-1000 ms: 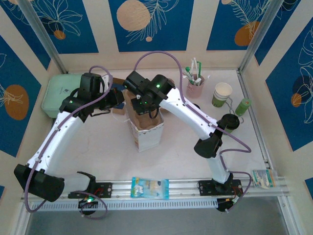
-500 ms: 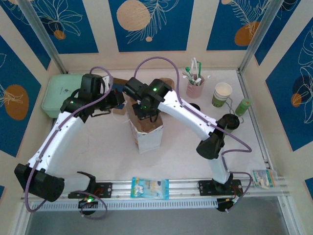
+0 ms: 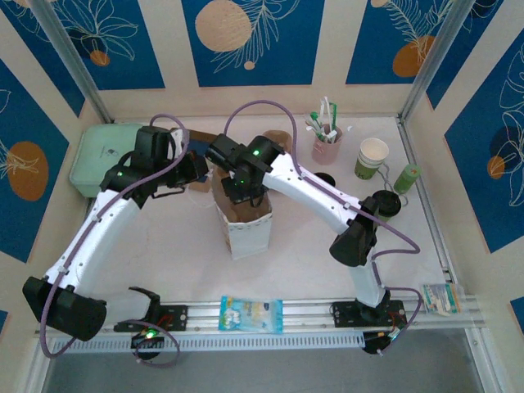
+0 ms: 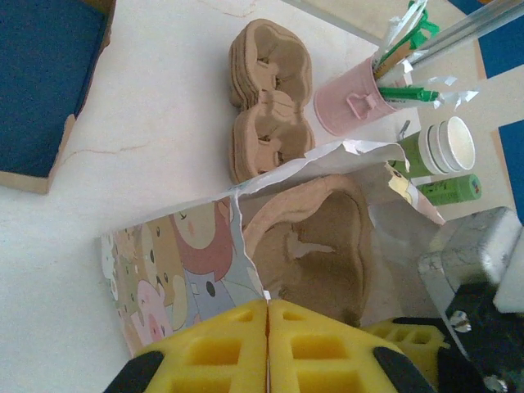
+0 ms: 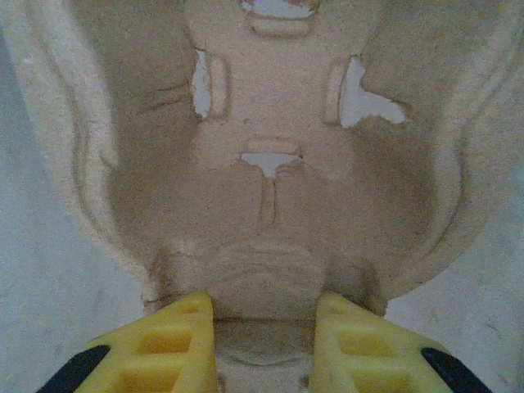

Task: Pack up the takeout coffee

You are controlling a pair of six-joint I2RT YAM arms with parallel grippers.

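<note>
The white cartoon-printed paper bag [image 3: 246, 233] stands upright in the middle of the table, mouth up. In its mouth sits a brown moulded-pulp cup carrier [image 5: 274, 188]. The right gripper [image 5: 266, 348] holds the carrier, its yellow fingers partly apart and clamped on the near rim. The left gripper [image 4: 268, 340], at the bag's far-left rim, has its jaws pressed fully together on the paper edge. The small paper coffee cup [image 3: 372, 158], cream above and green below, stands well right of the bag. Its long axis is vertical, its open mouth points up, and it is near a pink cup of stirrers [image 3: 327, 146].
</note>
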